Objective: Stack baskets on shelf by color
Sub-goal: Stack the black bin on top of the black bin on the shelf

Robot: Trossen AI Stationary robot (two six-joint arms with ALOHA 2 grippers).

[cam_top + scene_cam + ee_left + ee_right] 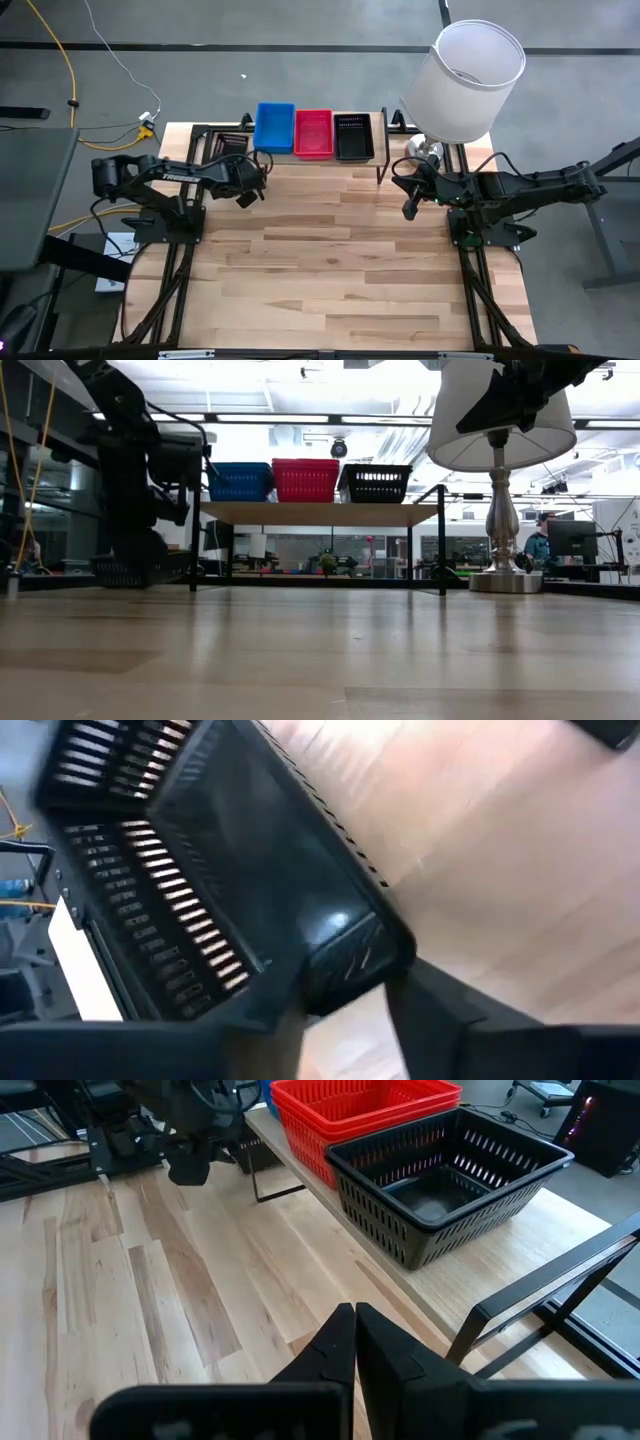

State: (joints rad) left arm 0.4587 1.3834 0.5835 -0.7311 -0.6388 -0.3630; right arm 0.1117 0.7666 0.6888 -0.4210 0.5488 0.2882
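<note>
Blue [274, 127], red [313, 133] and black [353, 136] baskets stand side by side on the shelf [320, 513] at the table's far edge. Another black basket [230, 870] rests on its bottom on the table, left of the shelf, and also shows in the low view as the black basket [118, 570]. My left gripper [345, 1005] comes down slanting onto its corner and is closing on it. My right gripper [355, 1330] hangs shut and empty above the table's right side, near the lamp. My left gripper has the black basket's near corner [352, 952] between its two fingers, one finger [265, 1025] on the long wall's side and the other finger [430, 1010] outside the short wall. The fingers slant down from above. The basket stands on the table.
A lamp with a white shade [470, 75] and a metal foot [503, 582] stands at the far right, next to the shelf's right leg [442, 540]. The wooden table [330, 270] stretches bare toward the near edge. A person [540, 545] sits in the room behind.
</note>
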